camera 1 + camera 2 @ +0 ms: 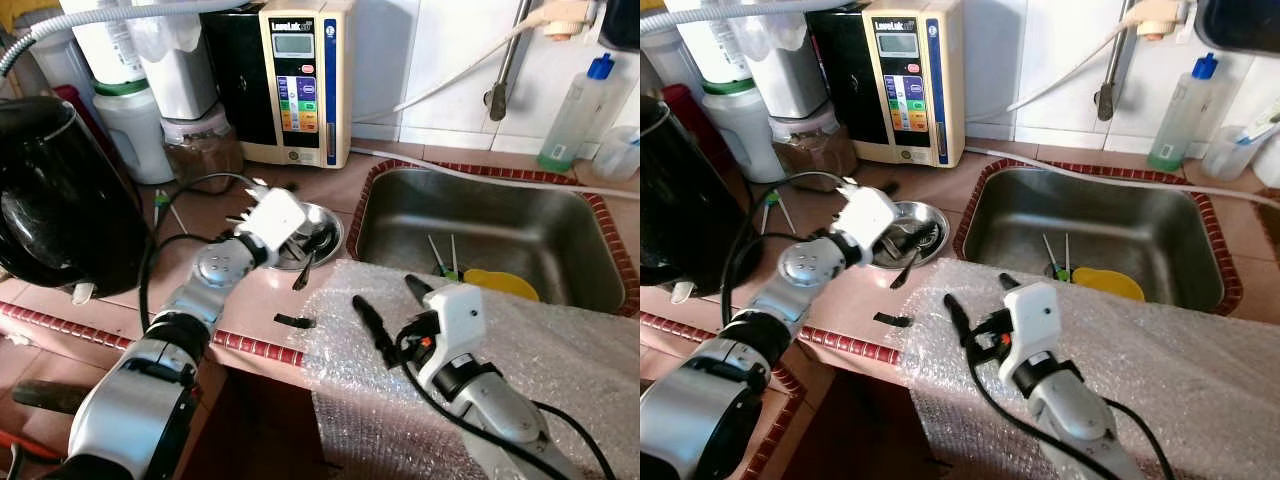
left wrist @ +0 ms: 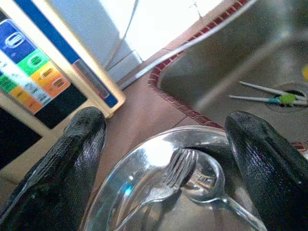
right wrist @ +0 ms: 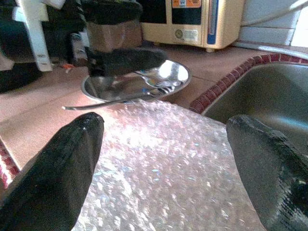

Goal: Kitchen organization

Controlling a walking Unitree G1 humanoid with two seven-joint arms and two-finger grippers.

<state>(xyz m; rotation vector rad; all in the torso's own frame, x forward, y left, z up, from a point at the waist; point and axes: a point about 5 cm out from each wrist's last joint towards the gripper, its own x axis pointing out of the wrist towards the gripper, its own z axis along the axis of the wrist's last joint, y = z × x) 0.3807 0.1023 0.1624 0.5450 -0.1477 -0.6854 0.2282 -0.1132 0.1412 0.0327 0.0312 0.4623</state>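
The left hand (image 1: 297,243) hovers spread wide over the steel bowl (image 1: 322,228) beside the sink (image 1: 480,240), likely to lift the fork (image 2: 169,179) and spoon (image 2: 204,180) inside. The right hand (image 1: 390,300) waits, fingers apart, above bubble wrap (image 1: 560,340).

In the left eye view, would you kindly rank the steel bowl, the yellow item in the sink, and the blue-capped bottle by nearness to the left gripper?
1. Steel bowl: directly under the left gripper.
2. Yellow item: in the sink, to the right.
3. Blue-capped bottle: far right, against the wall.
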